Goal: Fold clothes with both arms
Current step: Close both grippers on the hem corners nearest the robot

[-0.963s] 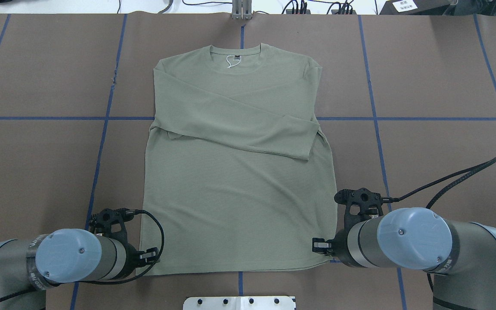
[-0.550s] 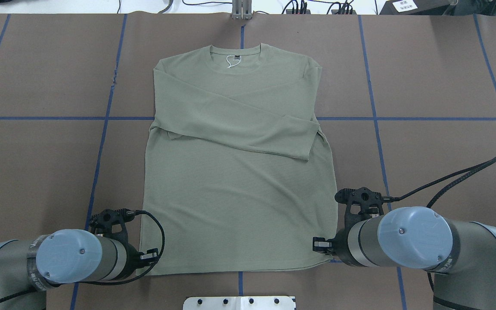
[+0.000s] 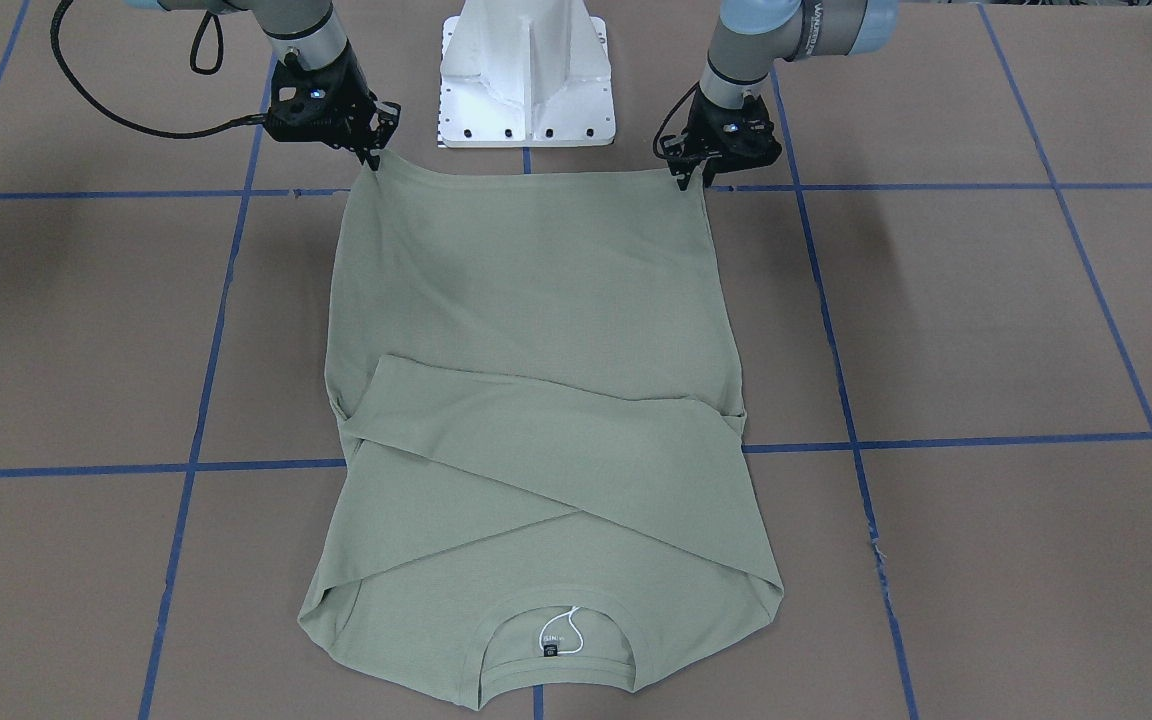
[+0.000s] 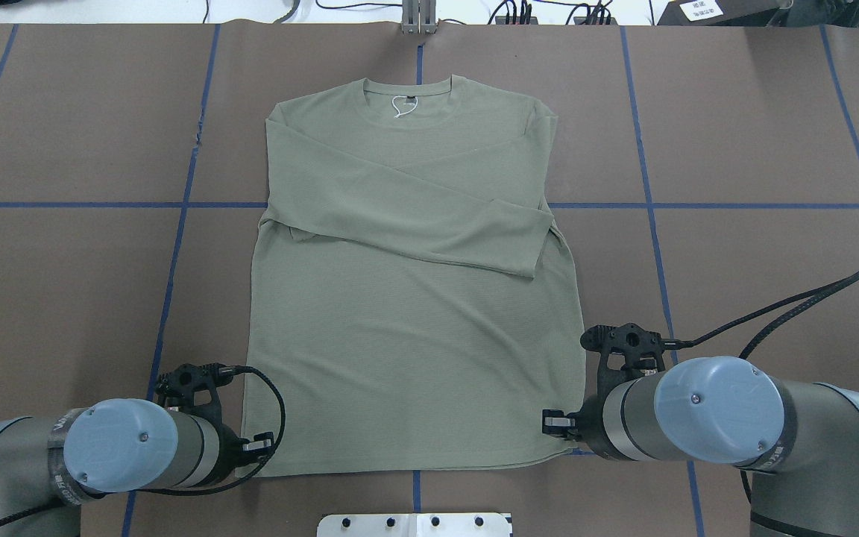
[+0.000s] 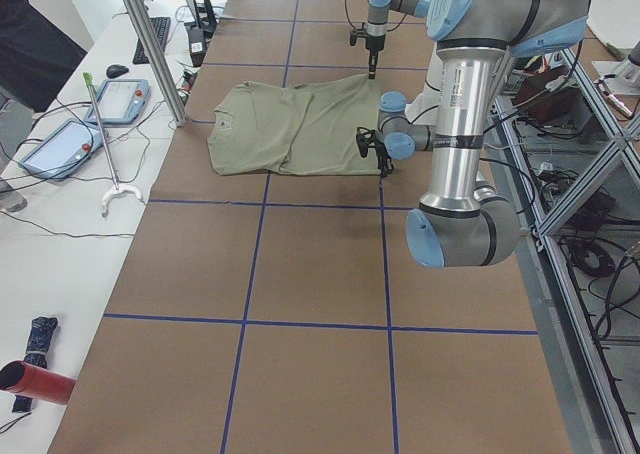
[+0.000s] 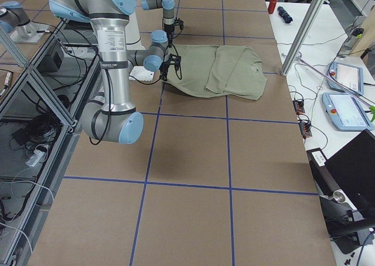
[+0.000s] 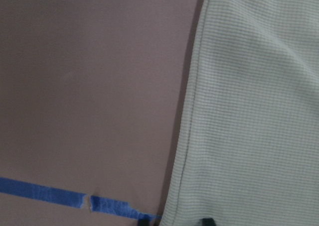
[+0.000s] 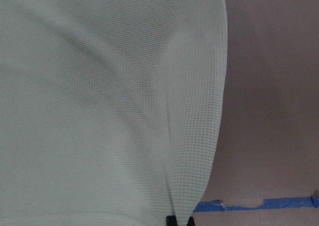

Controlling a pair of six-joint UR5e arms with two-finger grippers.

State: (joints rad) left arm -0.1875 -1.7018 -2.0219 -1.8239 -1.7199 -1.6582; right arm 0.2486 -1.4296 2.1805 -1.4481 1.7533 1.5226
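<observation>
Clamping hem corner of shirt (image 3: 536, 330) — right gripper; left gripper (image 3: 693, 178) still closing on the other corner; black neck label (image 3: 551, 650) unreadable

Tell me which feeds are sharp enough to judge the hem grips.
Front-facing: sharp and evenly lit, with the left gripper and right gripper clear at the shirt hem; soft arm shadows on the table. Overhead: sharp, but both grips are partly hidden. Both wrist views: soft and dim, only a dark fingertip sliver at the bottom edge.
</observation>
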